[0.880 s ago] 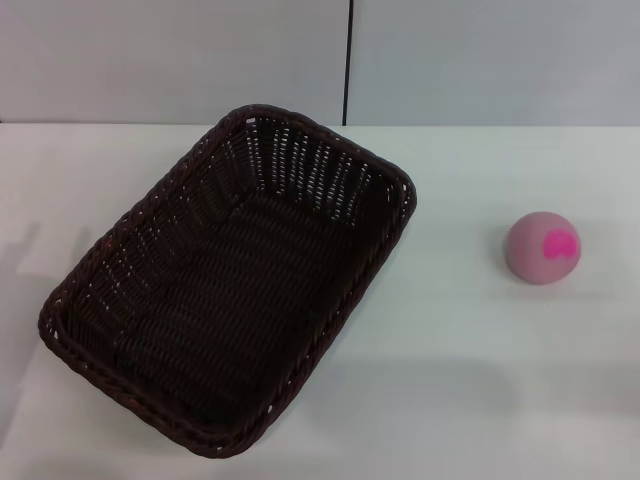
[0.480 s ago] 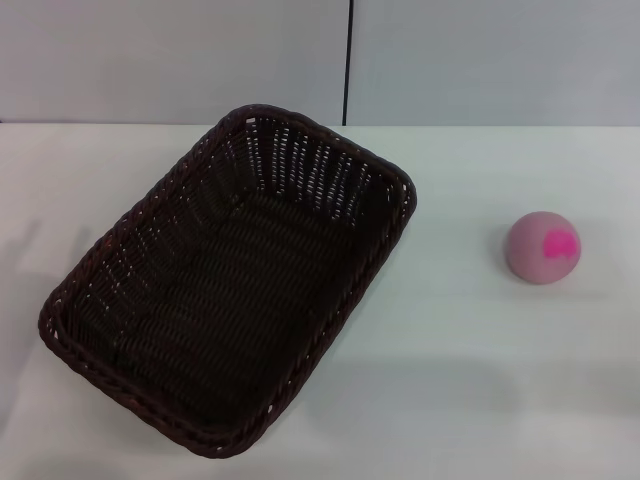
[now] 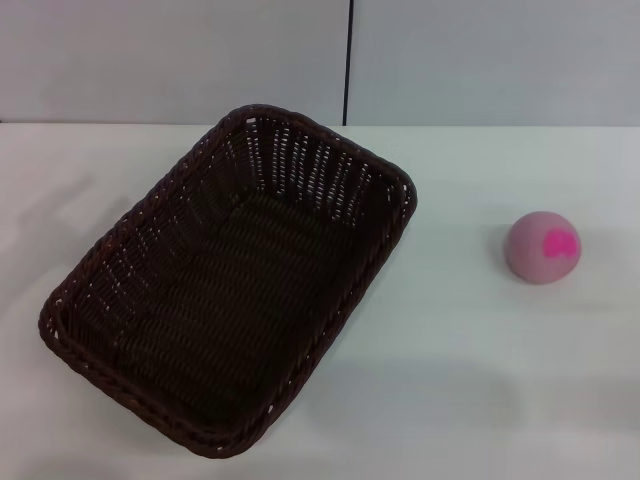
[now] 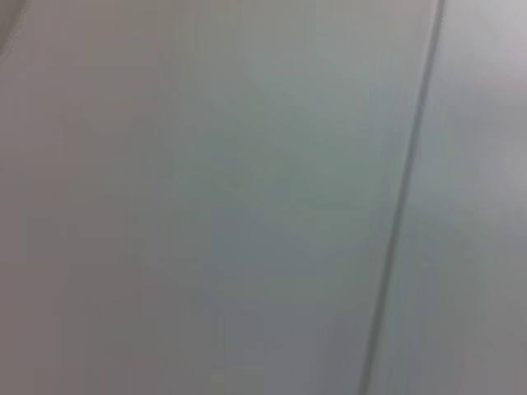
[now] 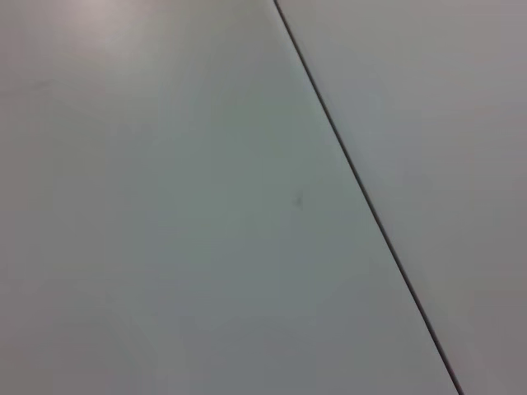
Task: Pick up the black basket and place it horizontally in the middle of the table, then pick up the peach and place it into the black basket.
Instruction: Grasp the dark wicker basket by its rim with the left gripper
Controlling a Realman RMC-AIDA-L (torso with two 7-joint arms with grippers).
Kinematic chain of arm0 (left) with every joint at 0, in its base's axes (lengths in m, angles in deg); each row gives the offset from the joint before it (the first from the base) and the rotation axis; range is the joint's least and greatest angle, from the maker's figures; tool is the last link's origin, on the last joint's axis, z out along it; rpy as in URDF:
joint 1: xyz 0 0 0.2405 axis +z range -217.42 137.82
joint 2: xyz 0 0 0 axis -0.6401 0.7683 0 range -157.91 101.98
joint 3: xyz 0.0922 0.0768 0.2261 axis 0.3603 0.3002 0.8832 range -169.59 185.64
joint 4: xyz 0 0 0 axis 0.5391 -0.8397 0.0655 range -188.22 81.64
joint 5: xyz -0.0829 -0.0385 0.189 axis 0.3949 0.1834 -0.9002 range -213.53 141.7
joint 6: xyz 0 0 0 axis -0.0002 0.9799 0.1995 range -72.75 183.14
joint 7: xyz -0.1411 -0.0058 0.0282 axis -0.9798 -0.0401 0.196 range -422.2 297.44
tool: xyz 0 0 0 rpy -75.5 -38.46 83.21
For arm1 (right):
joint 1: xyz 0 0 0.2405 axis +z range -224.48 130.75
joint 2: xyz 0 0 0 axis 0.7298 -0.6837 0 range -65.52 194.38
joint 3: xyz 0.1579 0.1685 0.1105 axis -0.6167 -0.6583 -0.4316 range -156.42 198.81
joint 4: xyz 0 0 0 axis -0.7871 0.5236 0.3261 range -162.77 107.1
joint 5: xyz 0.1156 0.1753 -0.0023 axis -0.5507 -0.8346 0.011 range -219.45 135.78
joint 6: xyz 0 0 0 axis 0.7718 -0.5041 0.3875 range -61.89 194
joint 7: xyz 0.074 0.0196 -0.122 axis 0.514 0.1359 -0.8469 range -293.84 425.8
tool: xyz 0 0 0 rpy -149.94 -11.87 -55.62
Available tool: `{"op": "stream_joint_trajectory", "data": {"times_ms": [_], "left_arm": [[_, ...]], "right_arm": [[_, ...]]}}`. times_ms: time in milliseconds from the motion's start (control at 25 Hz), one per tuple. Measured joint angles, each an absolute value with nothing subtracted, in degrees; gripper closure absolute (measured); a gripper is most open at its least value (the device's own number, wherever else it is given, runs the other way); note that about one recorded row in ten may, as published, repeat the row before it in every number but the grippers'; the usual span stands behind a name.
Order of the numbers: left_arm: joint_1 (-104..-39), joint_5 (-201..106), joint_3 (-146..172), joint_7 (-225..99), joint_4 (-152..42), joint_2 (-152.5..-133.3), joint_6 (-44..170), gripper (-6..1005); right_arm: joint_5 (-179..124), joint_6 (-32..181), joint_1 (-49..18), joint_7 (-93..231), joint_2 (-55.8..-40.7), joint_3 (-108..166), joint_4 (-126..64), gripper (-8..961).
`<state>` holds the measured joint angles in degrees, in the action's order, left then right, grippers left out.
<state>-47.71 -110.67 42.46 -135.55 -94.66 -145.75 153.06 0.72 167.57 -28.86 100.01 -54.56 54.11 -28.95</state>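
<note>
The black basket (image 3: 235,285) lies on the white table (image 3: 470,370) at the left and centre of the head view. It is turned diagonally, its long side running from near left to far right, and it is empty. The peach (image 3: 543,247), a dull pink ball with a magenta patch, sits on the table to the right of the basket, well apart from it. Neither gripper shows in any view. Both wrist views show only a plain grey wall panel with a dark seam.
A grey wall with a vertical dark seam (image 3: 348,60) stands behind the table's far edge. Bare tabletop lies between the basket and the peach and along the near side.
The basket and peach have not moved. A faint shadow on the table at the far left has shifted.
</note>
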Motion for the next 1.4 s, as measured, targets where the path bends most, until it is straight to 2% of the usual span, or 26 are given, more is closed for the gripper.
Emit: {"op": "stream_joint_trajectory", "data": {"times_ms": [40,80,120,160,240,520,720,1400], "left_arm": [[-48.4,-116.7,42.5,-146.9,-106.7,-145.77,151.5,368],[-48.4,-116.7,42.5,-146.9,-106.7,-145.77,151.5,367],[-49.7,-122.9,42.5,-156.2,-117.1,-145.75,151.3,367],[-49.7,-122.9,42.5,-156.2,-117.1,-145.75,151.3,367],[-52.9,-133.5,42.6,-167.4,-129.7,-145.65,151.7,367],[-58.3,-157.6,52.3,-185.7,-148.1,-145.96,154.3,344],[-59.4,-168.6,61.0,-191.2,-150.8,-146.26,153.0,310],[-60.5,-182.9,80.9,-200.5,-149.1,-146.62,148.6,309]], "right_arm": [[0.7,167.4,-29.1,100.9,-54.49,54.1,-29.0,299],[0.7,167.4,-29.1,100.9,-54.49,54.1,-29.0,300],[0.8,167.4,-29.4,101.7,-54.48,54.1,-29.0,301],[0.8,167.4,-29.4,101.7,-54.48,54.1,-29.0,301],[1.0,167.4,-29.6,101.8,-54.56,54.1,-28.7,303],[1.2,167.6,-30.7,101.8,-54.67,54.7,-28.2,309],[1.2,167.5,-31.1,101.8,-54.75,54.7,-27.9,313],[1.3,166.4,-30.7,101.9,-54.49,54.9,-28.0,328]]}}
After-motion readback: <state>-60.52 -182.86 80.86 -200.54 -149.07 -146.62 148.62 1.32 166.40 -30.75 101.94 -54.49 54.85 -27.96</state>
